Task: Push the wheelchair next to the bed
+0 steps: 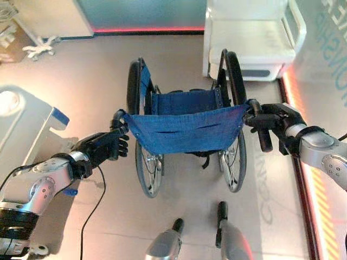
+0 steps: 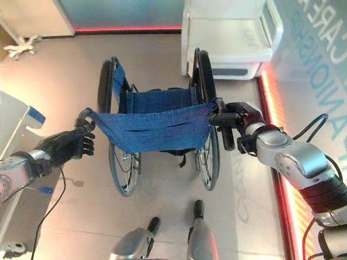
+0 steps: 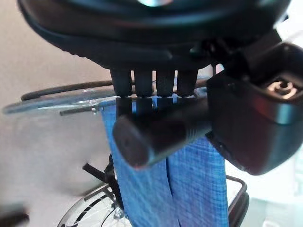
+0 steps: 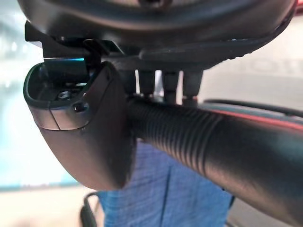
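With both handles gripped: one wheelchair (image 1: pixel 184 130).

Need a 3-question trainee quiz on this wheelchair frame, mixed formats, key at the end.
1. True or false: the left robot hand is curled round the wheelchair's left push handle.
2. Multiple choice: the wheelchair backrest cloth is A) red, B) blue, C) green.
3. Fill in: the right robot hand grips the ribbed right push ______.

Key: 1 true; the left wrist view shows fingers wrapped over the handle. 2 B. 3 handle. The white bed stands past the wheelchair, ahead and towards the robot's right.
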You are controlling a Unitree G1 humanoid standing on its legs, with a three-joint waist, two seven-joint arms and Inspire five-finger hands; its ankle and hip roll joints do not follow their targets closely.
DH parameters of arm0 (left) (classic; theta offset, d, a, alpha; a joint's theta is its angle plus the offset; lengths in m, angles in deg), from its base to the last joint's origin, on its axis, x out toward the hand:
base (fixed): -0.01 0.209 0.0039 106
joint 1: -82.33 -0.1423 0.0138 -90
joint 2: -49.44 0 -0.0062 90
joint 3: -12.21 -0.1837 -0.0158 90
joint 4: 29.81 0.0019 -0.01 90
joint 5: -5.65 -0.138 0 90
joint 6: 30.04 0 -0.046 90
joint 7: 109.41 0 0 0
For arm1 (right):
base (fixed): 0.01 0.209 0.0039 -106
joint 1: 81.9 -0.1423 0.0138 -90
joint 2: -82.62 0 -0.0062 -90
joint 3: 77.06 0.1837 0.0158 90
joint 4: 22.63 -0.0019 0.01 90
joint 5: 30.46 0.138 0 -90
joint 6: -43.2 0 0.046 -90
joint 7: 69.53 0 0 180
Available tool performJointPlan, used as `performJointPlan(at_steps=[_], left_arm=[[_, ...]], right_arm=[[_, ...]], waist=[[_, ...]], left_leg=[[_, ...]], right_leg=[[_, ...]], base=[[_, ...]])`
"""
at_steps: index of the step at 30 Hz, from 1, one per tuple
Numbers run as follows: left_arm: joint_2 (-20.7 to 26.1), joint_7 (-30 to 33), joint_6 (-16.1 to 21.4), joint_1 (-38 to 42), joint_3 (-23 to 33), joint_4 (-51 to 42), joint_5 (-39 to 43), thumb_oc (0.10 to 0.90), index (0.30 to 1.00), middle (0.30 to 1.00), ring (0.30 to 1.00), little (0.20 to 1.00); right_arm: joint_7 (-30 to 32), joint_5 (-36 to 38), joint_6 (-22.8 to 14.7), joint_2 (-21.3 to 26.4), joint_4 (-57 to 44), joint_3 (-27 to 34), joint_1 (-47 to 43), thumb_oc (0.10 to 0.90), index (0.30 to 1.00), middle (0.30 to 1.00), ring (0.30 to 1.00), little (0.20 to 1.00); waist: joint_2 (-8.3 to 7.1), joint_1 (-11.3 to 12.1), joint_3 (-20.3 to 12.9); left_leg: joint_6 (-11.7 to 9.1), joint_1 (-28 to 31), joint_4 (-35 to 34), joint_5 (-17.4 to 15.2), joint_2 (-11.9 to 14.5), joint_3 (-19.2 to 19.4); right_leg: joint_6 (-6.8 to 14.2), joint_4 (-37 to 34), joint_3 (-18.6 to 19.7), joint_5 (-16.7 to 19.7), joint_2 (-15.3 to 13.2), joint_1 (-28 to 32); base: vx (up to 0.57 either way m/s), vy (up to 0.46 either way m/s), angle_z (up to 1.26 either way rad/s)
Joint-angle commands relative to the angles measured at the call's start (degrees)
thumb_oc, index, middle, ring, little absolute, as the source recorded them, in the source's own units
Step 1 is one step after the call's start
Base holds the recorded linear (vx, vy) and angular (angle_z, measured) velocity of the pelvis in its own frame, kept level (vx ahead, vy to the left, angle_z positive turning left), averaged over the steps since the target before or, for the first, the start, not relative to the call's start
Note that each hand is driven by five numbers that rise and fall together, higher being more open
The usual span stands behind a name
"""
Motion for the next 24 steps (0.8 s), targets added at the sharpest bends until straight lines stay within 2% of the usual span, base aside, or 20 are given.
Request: performJointPlan(at_steps=[1,2,3,4,5,6,7,8,9,11,13,15,18,19,21,22,23,24], left_arm=[[5.53,0.95,4.2,-6.36,6.68,-3.36,-2.74,0.4,0.3,0.3,0.3,0.3],[5.26,0.95,3.81,-6.6,6.94,-3.93,-2.84,0.4,0.3,0.3,0.3,0.3],[4.94,1.37,3.48,-6.67,7.11,-4.47,-2.61,0.4,0.3,0.3,0.3,0.3],[4.69,1.4,3.06,-6.66,7.31,-4.78,-2.49,0.4,0.3,0.3,0.3,0.3],[4.54,1.27,2.51,-6.72,7.87,-5.21,-2.5,0.4,0.3,0.3,0.3,0.3],[4.28,0.88,2.34,-6.91,8.43,-5.19,-2.88,0.4,0.3,0.3,0.3,0.3],[4.41,0.59,1.74,-7.15,9.37,-5.38,-2.95,0.4,0.3,0.3,0.3,0.3],[4.71,0.63,1.36,-7.44,10.13,-5.57,-2.85,0.4,0.3,0.3,0.3,0.3],[5.08,0.71,1.2,-7.98,11.01,-5.77,-2.65,0.4,0.3,0.3,0.3,0.3],[6.01,0.48,1.45,-9.3,12.87,-5.48,-2.23,0.4,0.3,0.3,0.3,0.3],[6.18,-0.14,2.55,-11.16,14.38,-4.72,-2.44,0.4,0.3,0.3,0.3,0.3],[5.67,0.05,3.77,-12.39,14.58,-4.22,-2.95,0.4,0.3,0.3,0.3,0.3],[4.64,2.29,5.19,-12.52,13.07,-5.08,-3.41,0.4,0.3,0.3,0.3,0.3],[4.37,2.94,5.52,-12.04,12.37,-5.19,-3.6,0.4,0.3,0.3,0.3,0.3],[3.73,3.84,6.03,-10.3,11.27,-4.94,-4.58,0.4,0.3,0.3,0.3,0.3],[4.15,4.14,5.66,-9.56,11.36,-4.8,-4.62,0.4,0.3,0.3,0.3,0.3],[4.42,4.67,4.94,-9.14,11.9,-4.63,-4.57,0.4,0.3,0.3,0.3,0.3],[4.58,4.98,4.28,-8.79,12.22,-4.28,-4.52,0.4,0.3,0.3,0.3,0.3]], right_arm=[[-6.57,1.98,-3.92,0.17,-5.36,-0.68,-2.67,0.4,0.3,0.3,0.3,0.3],[-6.5,1.96,-3.68,0.4,-4.95,-1.34,-3.45,0.4,0.3,0.3,0.3,0.3],[-6.8,1.59,-3.6,0.56,-4.65,-2.02,-4.14,0.4,0.3,0.3,0.3,0.3],[-6.7,1.56,-3.68,0.81,-4.28,-2.82,-4.96,0.4,0.3,0.3,0.3,0.3],[-6.52,1.68,-3.95,1.27,-4.05,-3.71,-5.99,0.4,0.3,0.3,0.3,0.3],[-6.63,1.84,-3.89,1.55,-3.85,-4.05,-6.77,0.4,0.3,0.3,0.3,0.3],[-6.33,2.42,-3.88,2.08,-4.06,-4.24,-7.48,0.4,0.3,0.3,0.3,0.3],[-6.07,3.02,-3.89,2.58,-4.49,-4.19,-7.79,0.4,0.3,0.3,0.3,0.3],[-5.5,3.33,-3.6,2.77,-5.35,-3.97,-7.96,0.4,0.3,0.3,0.3,0.3],[-5.01,3.78,-3.26,2.68,-5.91,-4.53,-9.66,0.4,0.3,0.3,0.3,0.3],[-5.33,2.94,-3.3,1.17,-4.64,-6.32,-12.11,0.4,0.3,0.3,0.3,0.3],[-7.54,0.92,-5.15,-0.35,-1.48,-8.26,-13.32,0.4,0.3,0.3,0.3,0.3],[-9.94,-3.11,-8.19,-2.81,1.83,-8.52,-11.09,0.4,0.3,0.3,0.3,0.3],[-10.37,-4.25,-8.92,-3.52,2.62,-8.36,-10.19,0.4,0.3,0.3,0.3,0.3],[-11.25,-7.75,-10.24,-6.35,4.68,-8.45,-8.99,0.4,0.3,0.3,0.3,0.3],[-11.91,-9.59,-11.02,-8.21,5.86,-8.83,-8.87,0.4,0.3,0.3,0.3,0.3],[-12.72,-11.07,-11.59,-9.79,6.47,-9.55,-8.77,0.4,0.3,0.3,0.3,0.3],[-13.69,-11.73,-11.39,-10.45,6.53,-9.84,-8.86,0.4,0.3,0.3,0.3,0.3]], waist=[[-1.75,0.99,-9.34],[-2.08,0.94,-10.23],[-2.56,0.88,-10.43],[-3.36,1.2,-10.34],[-4.25,2.15,-9.85],[-4.78,2.77,-9.41],[-4.81,3.64,-8.73],[-4.83,4.39,-7.99],[-4.91,5.19,-7.24],[-5.05,6.63,-6.27],[-4.19,8.41,-5.84],[-2.56,10.19,-5.98],[-1.37,11.92,-6.37],[-1.68,11.71,-6.5],[-1.68,12.49,-7.38],[-1.99,13.65,-8.0],[-2.5,14.65,-9.07],[-3.14,15.16,-9.86]], left_leg=[[0.36,14.08,-8.33,7.81,0.9,2.74],[-1.72,13.39,-4.56,15.13,1.7,3.0],[-2.9,11.28,1.23,18.77,1.82,3.86],[-3.64,7.67,9.17,20.72,0.99,4.6],[-3.82,2.42,17.99,20.9,-1.32,5.29],[-3.57,-1.72,22.37,20.21,-2.45,6.47],[-2.68,-5.8,24.45,18.24,-2.74,7.68],[-1.89,-8.57,23.69,16.65,-2.69,8.36],[-1.13,-10.63,21.24,15.17,-2.35,9.05],[-0.08,-11.79,11.91,14.04,-0.74,11.0],[-0.72,-13.69,-0.55,17.65,0.43,12.99],[-2.58,-15.54,-14.21,23.61,1.77,14.55],[-3.51,-16.67,-26.69,26.98,2.99,22.99],[-3.67,-15.89,-28.49,25.74,2.14,24.59],[-2.23,-14.76,-28.89,23.81,1.7,26.64],[-0.51,-14.42,-27.91,22.49,1.54,25.94],[0.34,-13.55,-29.84,21.39,0.37,24.85],[1.43,-12.68,-28.92,20.2,-0.33,24.7]], right_leg=[[1.65,-2.61,0.56,7.18,3.6,-6.9],[0.27,-2.99,-0.59,7.06,3.82,-5.36],[-1.0,-3.93,-1.11,6.3,4.16,-3.04],[-2.1,-4.51,-1.32,5.42,4.09,-0.94],[-3.09,-4.66,-1.56,4.13,3.85,1.29],[-3.56,-4.6,-1.49,3.35,4.0,2.99],[-3.88,-4.36,-1.53,2.36,4.72,4.68],[-4.0,-4.26,-1.28,1.72,5.38,6.29],[-4.02,-4.35,-1.06,1.28,5.9,7.87],[-3.91,-4.7,-0.37,0.2,7.16,10.18],[-4.25,-5.25,0.29,-1.52,9.43,12.63],[-5.01,-5.66,0.4,-3.7,12.43,15.82],[-5.7,-6.73,-0.7,-6.95,15.3,21.69],[-5.45,-6.51,-1.4,-8.78,15.1,23.22],[-5.74,-5.17,-2.42,-11.75,15.7,24.8],[-5.54,-3.11,-2.05,-12.56,15.8,25.04],[-4.47,-1.26,-1.62,-12.98,15.76,25.98],[-3.34,0.23,-1.88,-11.94,15.28,26.52]], base=[[0.45,-0.206,0.91],[0.35,-0.206,0.99],[0.34,-0.254,0.96],[0.4,-0.3,0.75],[0.39,-0.298,0.38],[0.43,-0.308,0.02],[0.36,-0.252,-0.13],[0.4,-0.243,-0.09],[0.38,-0.197,0.16],[0.37,-0.146,-0.07],[0.42,-0.058,-0.31],[0.5,-0.014,-0.26],[0.53,-0.04,-0.3],[0.56,-0.033,-0.27],[0.49,-0.043,-0.11],[0.5,-0.034,0.0],[0.48,-0.029,-0.13],[0.45,0.002,-0.34]])
